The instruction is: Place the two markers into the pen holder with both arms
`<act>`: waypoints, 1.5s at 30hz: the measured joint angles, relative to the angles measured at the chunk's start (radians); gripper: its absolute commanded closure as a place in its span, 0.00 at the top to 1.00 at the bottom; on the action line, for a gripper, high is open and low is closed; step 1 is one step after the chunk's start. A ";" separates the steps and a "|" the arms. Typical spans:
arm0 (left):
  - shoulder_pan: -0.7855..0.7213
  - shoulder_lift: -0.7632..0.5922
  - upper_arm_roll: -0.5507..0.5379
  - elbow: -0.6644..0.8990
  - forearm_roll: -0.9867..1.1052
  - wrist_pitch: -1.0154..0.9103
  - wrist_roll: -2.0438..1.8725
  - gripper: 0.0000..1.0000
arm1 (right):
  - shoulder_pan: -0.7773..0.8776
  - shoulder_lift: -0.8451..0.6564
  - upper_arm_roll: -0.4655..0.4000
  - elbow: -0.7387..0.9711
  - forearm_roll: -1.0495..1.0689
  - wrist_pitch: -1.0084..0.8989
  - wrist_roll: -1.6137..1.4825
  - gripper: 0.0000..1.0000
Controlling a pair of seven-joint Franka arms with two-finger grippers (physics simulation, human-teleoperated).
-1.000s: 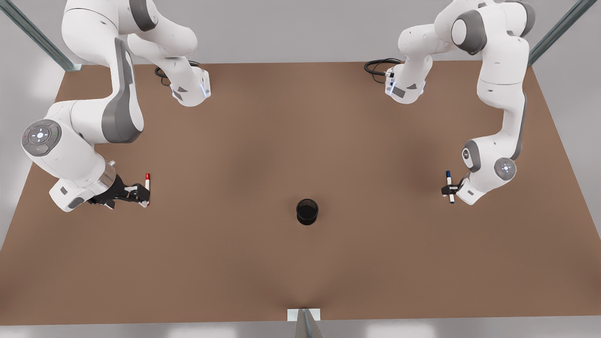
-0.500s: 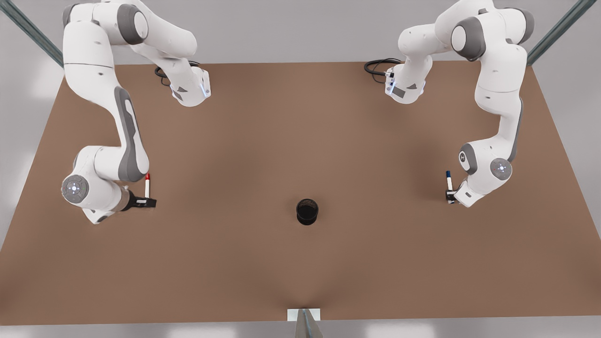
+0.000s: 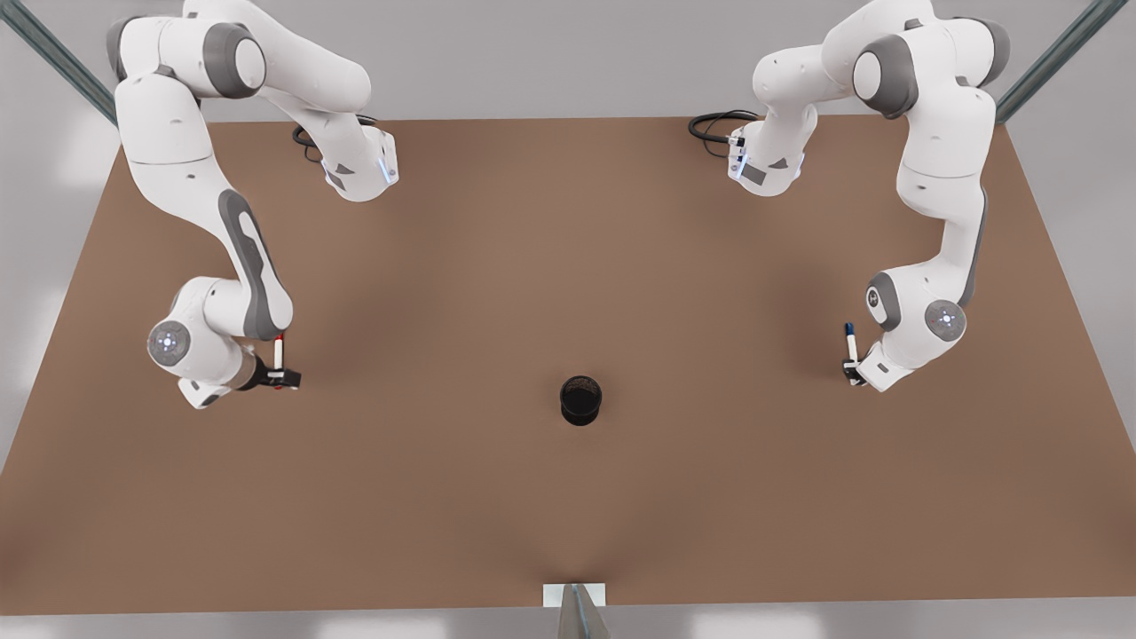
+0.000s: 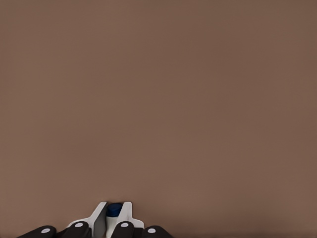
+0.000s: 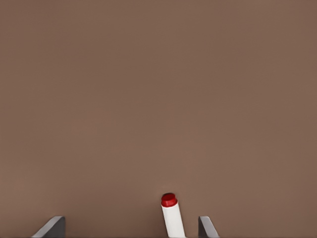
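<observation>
Grasping was the step in hand on both sides of the brown table [image 3: 568, 266]. The left gripper [image 3: 853, 372], at the front view's right, was closed on the thin white marker with the dark blue cap [image 3: 850, 344]; in the left wrist view that cap [image 4: 114, 209] was seen pinched between the pale fingertips [image 4: 97, 216]. The right gripper [image 3: 282, 380], at the front view's left, was set down around the thin white marker with the red cap [image 3: 278, 353], its jaws spread wide and clear of the barrel [image 5: 172, 219]. The small black cylindrical pen holder [image 3: 580, 400] stood empty between them, well apart from both. Next, closure on the red-capped marker would be called for, then a lift and carry toward the holder.
</observation>
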 measured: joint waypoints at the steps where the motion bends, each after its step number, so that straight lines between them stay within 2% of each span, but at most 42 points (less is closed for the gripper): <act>1: -0.001 0.000 0.000 0.000 0.000 0.000 0.001 0.29 | -0.004 0.009 0.000 0.000 0.000 0.016 -0.009 0.96; 2: -0.001 0.000 0.000 0.000 0.001 0.001 0.001 0.27 | -0.010 0.021 0.000 0.000 0.000 0.032 -0.017 0.94; 8: -0.011 -0.019 -0.001 0.077 0.006 -0.036 -0.003 0.23 | -0.020 0.045 -0.001 -0.004 -0.001 0.089 -0.068 0.67; 13: -0.055 -0.050 -0.002 0.206 0.011 -0.175 -0.021 0.21 | -0.031 0.065 -0.002 -0.002 -0.002 0.113 -0.103 0.62; 18: -0.163 -0.072 -0.003 0.366 0.015 -0.405 -0.071 0.21 | -0.037 0.069 0.000 -0.003 -0.001 0.125 -0.133 0.51; 20: -0.218 -0.082 -0.005 0.422 0.010 -0.498 -0.102 0.21 | -0.038 0.070 0.000 -0.004 -0.001 0.126 -0.143 0.50; 24: -0.353 -0.107 -0.005 0.572 -0.141 -0.649 -0.195 0.21 | -0.040 0.076 0.000 -0.005 -0.001 0.128 -0.161 0.48; 27: -0.484 -0.079 -0.005 0.683 -0.262 -0.700 -0.301 0.21 | -0.042 0.077 0.000 -0.011 -0.001 0.129 -0.172 0.45; 32: -0.650 -0.052 -0.011 0.725 -0.371 -0.649 -0.503 0.21 | -0.044 0.077 0.000 -0.018 -0.001 0.130 -0.188 0.42; 45: -0.713 0.096 -0.012 0.755 -0.382 -0.319 -0.887 0.21 | -0.046 0.072 0.000 -0.037 0.002 0.134 -0.218 0.38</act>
